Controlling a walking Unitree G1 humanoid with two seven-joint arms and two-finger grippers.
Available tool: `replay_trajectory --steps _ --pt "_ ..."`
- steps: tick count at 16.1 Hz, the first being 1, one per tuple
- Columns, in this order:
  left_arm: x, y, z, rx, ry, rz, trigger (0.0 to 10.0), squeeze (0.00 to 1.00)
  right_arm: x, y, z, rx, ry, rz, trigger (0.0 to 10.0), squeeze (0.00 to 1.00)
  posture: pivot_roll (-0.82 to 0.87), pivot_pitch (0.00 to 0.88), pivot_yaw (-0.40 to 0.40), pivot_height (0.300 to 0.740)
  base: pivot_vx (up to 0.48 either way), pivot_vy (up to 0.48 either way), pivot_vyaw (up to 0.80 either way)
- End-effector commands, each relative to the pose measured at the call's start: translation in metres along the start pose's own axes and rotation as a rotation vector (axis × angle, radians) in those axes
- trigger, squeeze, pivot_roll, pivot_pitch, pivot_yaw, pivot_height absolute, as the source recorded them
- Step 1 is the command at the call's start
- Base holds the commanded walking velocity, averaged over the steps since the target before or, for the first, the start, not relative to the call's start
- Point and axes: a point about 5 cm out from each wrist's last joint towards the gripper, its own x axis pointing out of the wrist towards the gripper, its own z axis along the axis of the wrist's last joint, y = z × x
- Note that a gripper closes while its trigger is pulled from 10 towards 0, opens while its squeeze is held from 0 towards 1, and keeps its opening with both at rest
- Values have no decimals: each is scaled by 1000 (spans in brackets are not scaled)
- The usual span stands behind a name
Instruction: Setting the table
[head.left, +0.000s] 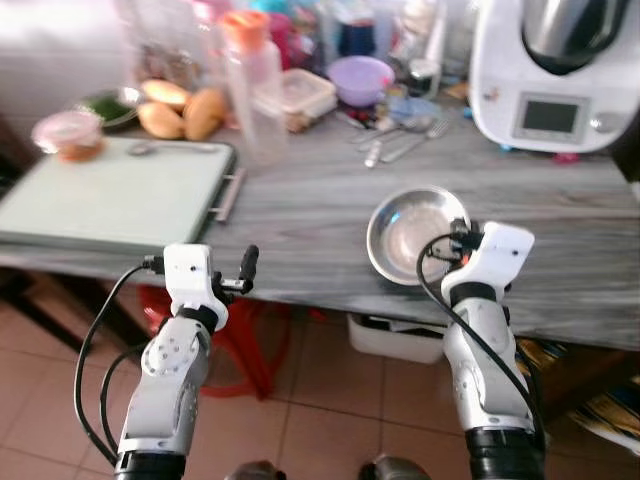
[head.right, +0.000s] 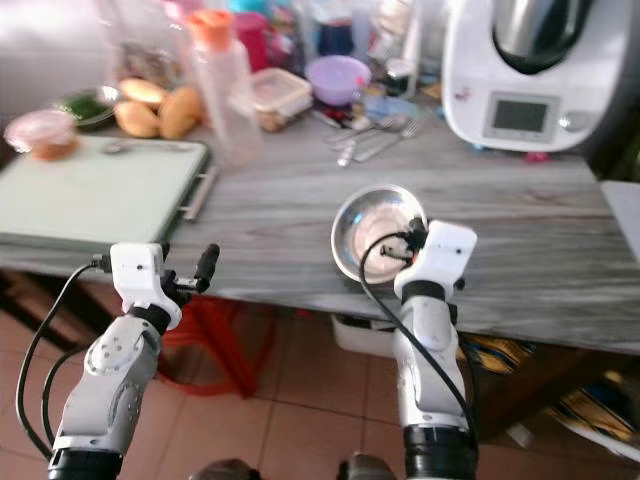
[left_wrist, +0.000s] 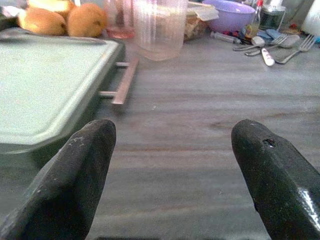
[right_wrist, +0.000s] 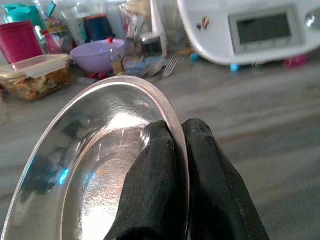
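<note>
Grey wooden table, right hand pinching steel bowl rim, left hand spread wide, hovering

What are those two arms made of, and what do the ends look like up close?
Both arms are silvery metal tubes with rounded joints and black collars low down. Each ends in a boxy white wrist block. Loose black cables loop along them. The left gripper and right gripper each have two thick, rounded black fingers, slightly scuffed.

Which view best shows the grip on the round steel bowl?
Right wrist view: the right gripper pinches the rim of the round steel bowl, one finger inside, one outside, jaws shut on it. Both eye views show the whole bowl over the grey table's near edge, the grip hidden behind the wrist.
</note>
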Motion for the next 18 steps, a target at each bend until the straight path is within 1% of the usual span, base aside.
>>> replay_trajectory --steps 1,2,3,5,7,8,10,14,15,18 --pt "1 -2 5 17 -13 -20 10000 0 3 2 0 48 20 5 10000 0 3 0 57 740 0 0 0" --pt "0 -3 4 31 -8 -21 10000 0 4 1 -4 182 67 -33 10000 0 6 0 57 740 0 0 0" --pt "1 -4 4 51 -5 -24 10000 0 4 -1 -7 229 98 -56 10000 0 9 0 56 740 0 0 0" --pt "5 -7 6 54 -5 -31 10000 0 2 -3 -15 237 149 -70 10000 0 6 0 59 740 0 0 0" --pt "5 -8 6 56 -5 -38 10000 0 1 -1 -20 234 186 -44 10000 0 3 0 60 740 0 0 0" --pt "6 -9 6 58 -3 -41 10000 0 0 -1 -23 254 210 -47 10000 0 3 0 60 740 0 0 0" --pt "6 -9 7 62 -5 -44 10000 0 3 1 -28 251 255 -26 10000 0 8 0 58 740 0 0 0" --pt "6 -10 7 70 -5 -43 10000 0 9 5 -32 283 294 -10 10000 0 13 0 54 740 0 0 0" --pt "6 -10 7 70 -3 -44 10000 0 10 8 -34 261 312 9 10000 0 10 0 57 740 0 0 0" --pt "6 -11 6 74 3 -49 10000 0 13 13 -33 281 338 26 10000 0 9 0 56 740 0 0 0"
